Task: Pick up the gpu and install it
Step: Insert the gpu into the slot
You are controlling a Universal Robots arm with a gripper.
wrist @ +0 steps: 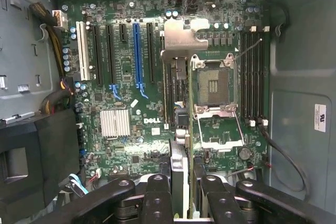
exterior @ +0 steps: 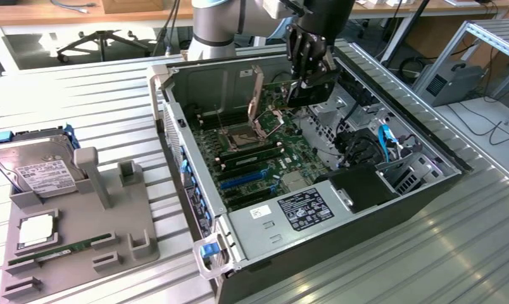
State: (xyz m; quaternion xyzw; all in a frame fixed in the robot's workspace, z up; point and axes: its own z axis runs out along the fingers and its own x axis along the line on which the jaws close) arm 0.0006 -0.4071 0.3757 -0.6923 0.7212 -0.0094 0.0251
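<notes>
My gripper (wrist: 181, 192) sits closest in the wrist view, its dark fingers (wrist: 157, 195) pressed against the two flat faces of the gpu (wrist: 178, 163). It is pinching the card and nothing else.

The card hangs edge-on below the gripper, above the motherboard (wrist: 126, 150). Its silver bracket (wrist: 181, 35) points toward the rear edge of the board, where the ports are. As it hangs, the card runs roughly parallel to the expansion slots. It sits between the black slots (wrist: 149, 51) and the open processor socket (wrist: 216, 85), beside the long blue slot (wrist: 137, 51) and not over it. In the exterior view it is inside the open case (exterior: 263, 244), near the far wall and clear of the board.

I judge the step in hand to be lining the card up over a slot. To do it well:

- I hold the card upright and keep its long edge parallel to the slot.
- I keep the bracket aimed at the rear wall opening.
- I correct sideways only while the card is clear of the board.
- I mind the raised socket lever beside the card, which is the nearest thing to snag.
- I keep the grip even on both faces so the card does not tilt.

Edge-on like this, I cannot make out the connector edge, so which slot fits is probably the blue one, but I cannot tell for sure.
</notes>
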